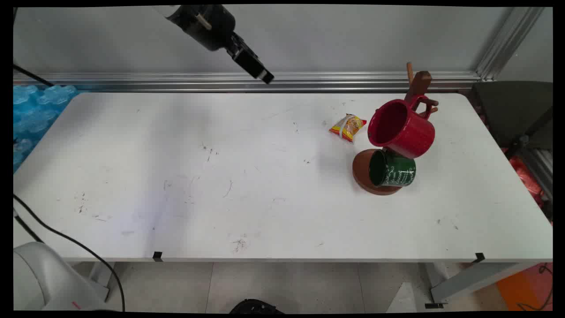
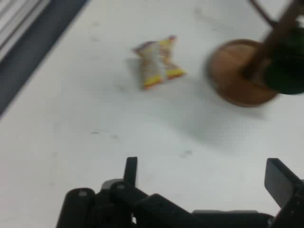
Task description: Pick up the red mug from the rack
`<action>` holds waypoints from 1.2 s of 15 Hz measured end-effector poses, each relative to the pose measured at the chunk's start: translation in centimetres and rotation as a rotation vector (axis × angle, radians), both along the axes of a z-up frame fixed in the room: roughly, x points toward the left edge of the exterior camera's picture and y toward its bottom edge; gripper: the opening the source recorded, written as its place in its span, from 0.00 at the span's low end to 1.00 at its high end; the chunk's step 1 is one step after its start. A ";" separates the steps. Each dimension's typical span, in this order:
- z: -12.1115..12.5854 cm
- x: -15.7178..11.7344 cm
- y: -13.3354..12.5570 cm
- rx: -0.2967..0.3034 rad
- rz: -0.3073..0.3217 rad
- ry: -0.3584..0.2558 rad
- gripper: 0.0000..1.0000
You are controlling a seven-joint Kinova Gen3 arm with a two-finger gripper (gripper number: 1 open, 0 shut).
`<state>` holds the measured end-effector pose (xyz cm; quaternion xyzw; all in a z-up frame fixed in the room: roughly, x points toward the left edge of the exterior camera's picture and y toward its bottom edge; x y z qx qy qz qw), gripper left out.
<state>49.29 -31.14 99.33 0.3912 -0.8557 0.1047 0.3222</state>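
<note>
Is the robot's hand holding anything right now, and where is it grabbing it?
No, nothing. The gripper hangs high above the table with its jaws apart and only bare table between them. The snack packet lies untouched, away from it.

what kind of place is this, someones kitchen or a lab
Most likely a robotics lab, not a kitchen: a bare scuffed white table framed by an aluminium rail, a black gripper overhead, and staged props like the mug tree.

White table [image 1: 176,176], grey wall [image 1: 353,39] behind, aluminium rail [image 1: 353,81] along base, tiled floor [image 1: 287,282].
</note>
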 end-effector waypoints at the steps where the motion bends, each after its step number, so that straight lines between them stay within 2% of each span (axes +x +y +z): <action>1: 0.2 -0.7 0.5 0.010 -0.030 0.008 1.00; 5: 1.4 -4.4 2.1 0.042 -0.134 0.059 1.00; 8: 2.0 -7.5 2.9 0.062 -0.181 0.102 1.00; 12: 2.0 -11.5 3.2 0.075 -0.205 0.152 1.00; 18: 0.1 -15.4 2.4 0.084 -0.184 0.180 1.00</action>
